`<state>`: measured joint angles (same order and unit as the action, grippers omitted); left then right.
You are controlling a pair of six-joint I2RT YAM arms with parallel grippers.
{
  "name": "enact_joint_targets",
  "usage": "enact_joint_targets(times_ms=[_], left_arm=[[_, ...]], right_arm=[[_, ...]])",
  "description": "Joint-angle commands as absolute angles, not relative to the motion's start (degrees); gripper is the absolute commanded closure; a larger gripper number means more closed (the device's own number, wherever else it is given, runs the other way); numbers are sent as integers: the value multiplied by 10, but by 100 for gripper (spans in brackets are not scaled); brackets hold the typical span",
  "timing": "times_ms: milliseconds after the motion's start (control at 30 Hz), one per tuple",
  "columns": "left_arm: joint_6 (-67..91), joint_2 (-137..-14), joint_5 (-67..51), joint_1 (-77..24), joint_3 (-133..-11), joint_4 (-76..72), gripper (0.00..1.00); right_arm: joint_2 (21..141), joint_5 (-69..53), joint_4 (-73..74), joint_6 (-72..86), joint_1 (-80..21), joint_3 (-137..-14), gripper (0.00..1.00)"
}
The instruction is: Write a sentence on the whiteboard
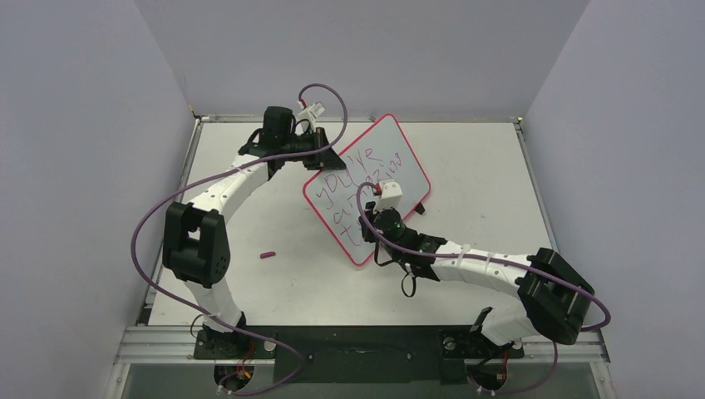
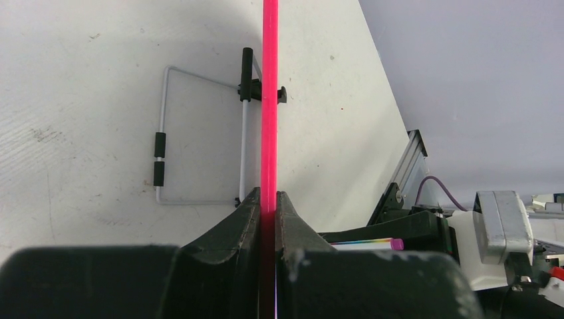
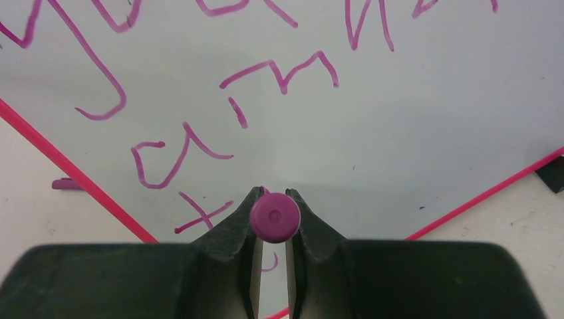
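1. On my overhead feed the whiteboard (image 1: 392, 137) sits mid-table (image 1: 465, 174), turned diagonally, with its lowest corner pointing toward the arm bases.
2. The left gripper (image 1: 320, 148) is at the board's upper-left edge. Its wrist camera shows the jaws clamped on the red-pink rim (image 2: 269, 100), which I see edge-on running straight up from between the fingertips (image 2: 268, 196).
3. A wire stand (image 2: 159, 145) shows to the left of that rim.
4. The right gripper (image 1: 372, 218) is over the board's lower half, squeezed tight on a marker pen (image 3: 273, 216). The pen's round purple butt faces the lens and hides the tip, so I can't tell whether it touches.
5. The sentence (image 3: 279, 70) reads roughly "you're", then "amazing"; a lone "t" lies just left of the pen.
6. The left arm rises to a high elbow and reaches far forward. The right forearm lies low, stretched leftward.
7. A purple cap (image 1: 268, 254) lies on the table, left of the board.
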<state>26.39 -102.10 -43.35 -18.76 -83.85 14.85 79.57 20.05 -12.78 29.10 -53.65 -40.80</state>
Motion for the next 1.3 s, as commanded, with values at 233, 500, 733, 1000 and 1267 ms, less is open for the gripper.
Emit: enact_joint_targets(times_ms=[233, 500, 733, 1000, 1267], left_arm=[[280, -975, -463, -191, -846, 109, 100], [280, -975, -462, -190, -845, 108, 100], [280, -975, -464, -190, -846, 108, 100], [281, -975, -463, -190, -846, 108, 100], [283, -976, -464, -190, -846, 104, 100]], right_arm=[[822, 204, -124, 268, -531, -471, 100], [823, 210, -109, 265, -515, -484, 100], [822, 208, -103, 262, -506, -489, 100], [783, 206, -105, 262, -506, -468, 100], [755, 208, -110, 261, -502, -456, 100]])
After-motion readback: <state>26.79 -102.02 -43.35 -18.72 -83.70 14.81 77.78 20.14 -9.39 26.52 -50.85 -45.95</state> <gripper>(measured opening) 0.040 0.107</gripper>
